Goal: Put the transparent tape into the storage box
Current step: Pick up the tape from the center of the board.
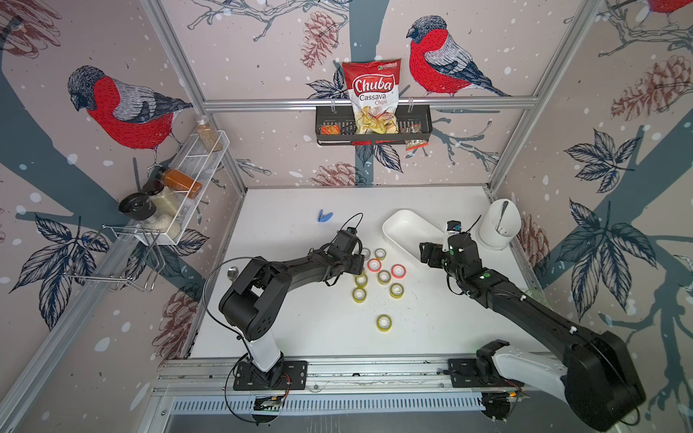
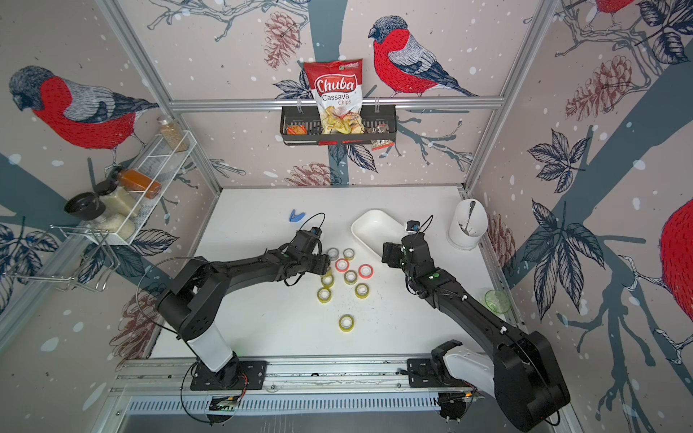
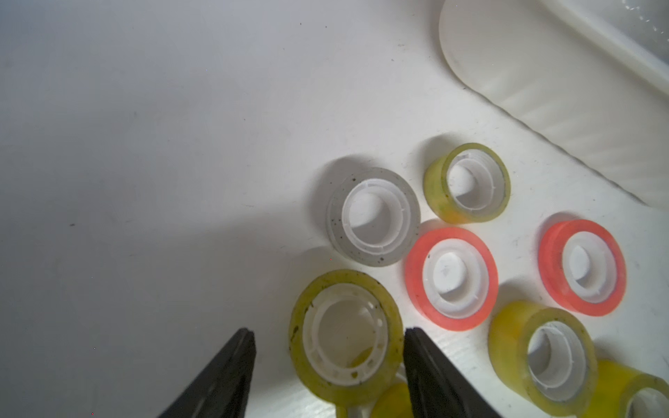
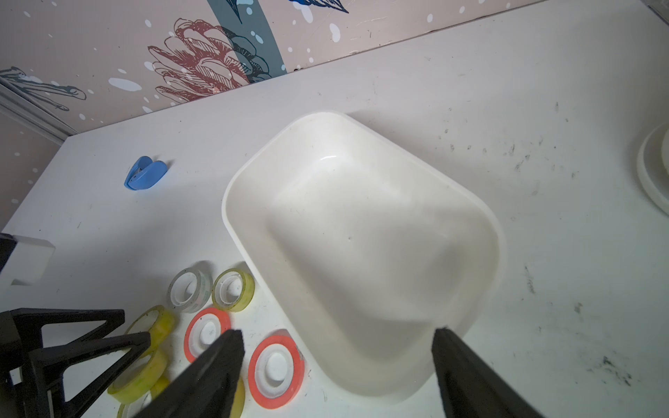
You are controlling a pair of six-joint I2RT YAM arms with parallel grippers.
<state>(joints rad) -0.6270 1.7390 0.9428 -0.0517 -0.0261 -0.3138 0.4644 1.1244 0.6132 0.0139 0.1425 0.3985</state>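
The transparent tape is a clear greyish roll with a white core. It lies flat at the far left of a cluster of rolls, beside the storage box, and shows in both top views and in the right wrist view. The box is shallow, white and has nothing in it. My left gripper is open over a yellow roll, just short of the clear one. My right gripper hangs wide open over the box's near end with nothing in it.
Two orange rolls and several yellow rolls crowd the cluster. One yellow roll lies apart, nearer the front. A blue stapler lies at the back left. A tall white holder stands right of the box.
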